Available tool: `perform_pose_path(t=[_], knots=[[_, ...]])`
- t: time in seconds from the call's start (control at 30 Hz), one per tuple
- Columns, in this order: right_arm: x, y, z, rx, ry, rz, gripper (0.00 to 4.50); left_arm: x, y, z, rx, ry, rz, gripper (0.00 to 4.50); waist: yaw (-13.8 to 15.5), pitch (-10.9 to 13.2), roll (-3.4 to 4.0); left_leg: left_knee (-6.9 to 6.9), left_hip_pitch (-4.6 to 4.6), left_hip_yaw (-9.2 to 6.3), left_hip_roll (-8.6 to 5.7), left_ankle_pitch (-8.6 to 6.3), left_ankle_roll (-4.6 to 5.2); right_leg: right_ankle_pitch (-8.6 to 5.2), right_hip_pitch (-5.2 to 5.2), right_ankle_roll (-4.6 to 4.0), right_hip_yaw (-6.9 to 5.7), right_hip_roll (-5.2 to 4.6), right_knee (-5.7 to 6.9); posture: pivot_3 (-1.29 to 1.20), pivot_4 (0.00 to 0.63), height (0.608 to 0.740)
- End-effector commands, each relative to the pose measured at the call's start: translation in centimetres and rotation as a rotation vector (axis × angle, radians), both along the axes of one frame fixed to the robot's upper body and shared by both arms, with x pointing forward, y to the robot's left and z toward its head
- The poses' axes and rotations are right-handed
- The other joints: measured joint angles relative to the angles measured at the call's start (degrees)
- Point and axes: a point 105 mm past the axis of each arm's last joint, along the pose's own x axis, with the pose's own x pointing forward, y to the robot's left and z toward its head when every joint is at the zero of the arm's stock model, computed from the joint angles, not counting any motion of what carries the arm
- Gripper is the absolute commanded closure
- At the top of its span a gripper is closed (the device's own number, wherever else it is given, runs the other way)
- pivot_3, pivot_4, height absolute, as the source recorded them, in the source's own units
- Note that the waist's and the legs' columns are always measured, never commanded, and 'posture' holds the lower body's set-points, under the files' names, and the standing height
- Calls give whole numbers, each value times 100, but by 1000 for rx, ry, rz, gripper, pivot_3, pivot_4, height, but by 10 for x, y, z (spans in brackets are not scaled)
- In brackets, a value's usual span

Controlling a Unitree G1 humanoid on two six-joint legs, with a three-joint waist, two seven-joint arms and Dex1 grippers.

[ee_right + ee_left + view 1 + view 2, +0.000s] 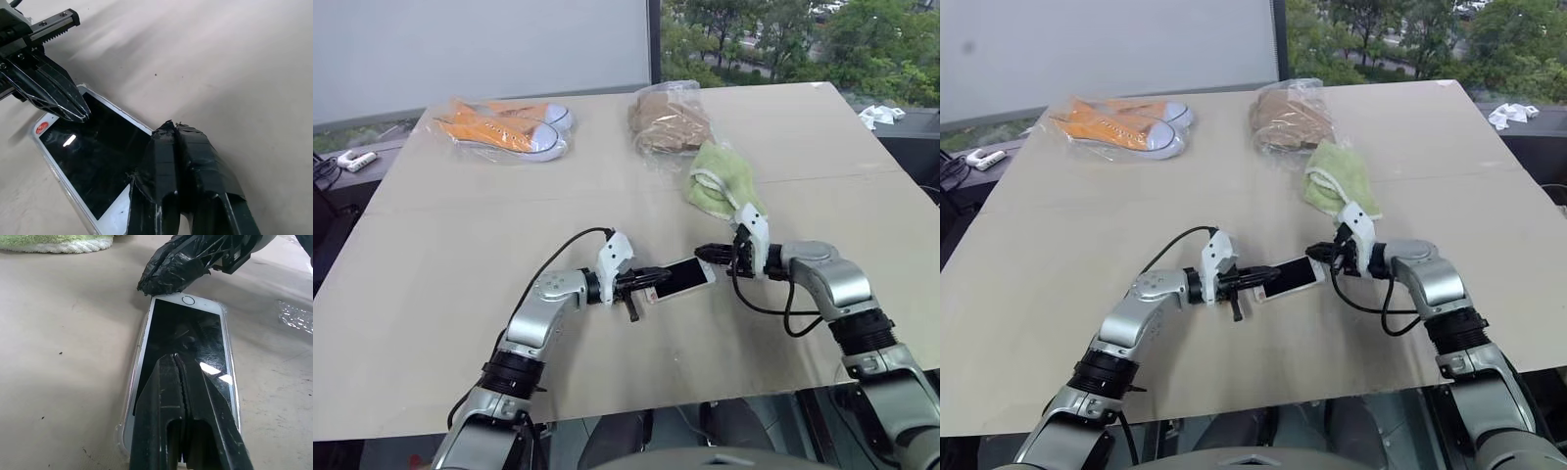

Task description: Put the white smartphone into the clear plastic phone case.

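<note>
Head eyes look down over table [431,323]; wrist cameras sit close, facing each other over white smartphone [183,350].

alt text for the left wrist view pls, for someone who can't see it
The white smartphone lies screen up on the tan table, with the clear plastic phone case showing around its edges. The shut left gripper presses on the black screen, while the shut right gripper touches the phone's far end; a green cloth lies beyond.

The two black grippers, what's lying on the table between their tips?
Between the shut left gripper and shut right gripper lies the white smartphone, screen up in the clear plastic phone case, seen in the eye views.
</note>
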Motion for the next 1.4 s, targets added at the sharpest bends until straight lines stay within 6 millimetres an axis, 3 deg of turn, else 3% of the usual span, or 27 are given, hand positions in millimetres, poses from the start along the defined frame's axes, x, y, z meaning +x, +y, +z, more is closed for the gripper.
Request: perform_pose_path(t=[0.03, 0.87, 0.97, 1.1, 1.2, 1.4], knots=[[-33, -10, -69, -158, 289, -6, 4440, -2, 3, -6, 24, 15, 14, 4500, 3, -11, -6, 0, 0, 0, 0, 0, 0, 0, 0, 0, 0, 0, 0, 0, 150, 740], [-51, -18, -89, -316, 308, 82, 4440, -3, 3, -7, 25, 12, 28, 4500, 51, -125, -21, -19, 1, -7, 0, -5, 5, -1, 10, 0, -7, -1, -33, 0, 150, 740], [-46, -14, -85, -281, 272, 73, 4440, -2, 3, -7, 25, 11, 27, 4500, 57, -127, -21, -20, 1, -8, 0, -5, 5, -1, 11, 0, -8, -1, -35, 0, 150, 740], [-29, 1, -57, -92, 135, 38, 4440, -1, 2, -7, 25, 8, 22, 4500, 32, -125, -19, -20, 3, -8, 1, -5, 6, -1, 11, 0, -8, 0, -34, 0, 150, 740], [-30, 4, -43, -35, 10, 88, 4440, -1, 1, -6, 24, 6, 20, 4500, -7, -109, 1, -21, 0, -6, 2, -5, 6, 0, 6, 0, -4, 1, -32, 0, 150, 740], [-41, -3, -48, -137, -129, 184, 4440, 0, 0, -6, 22, 3, 14, 4500, -2, -89, 16, -35, -6, -6, 1, 0, -2, 0, -2, 0, -3, 2, -34, 0, 150, 740]])
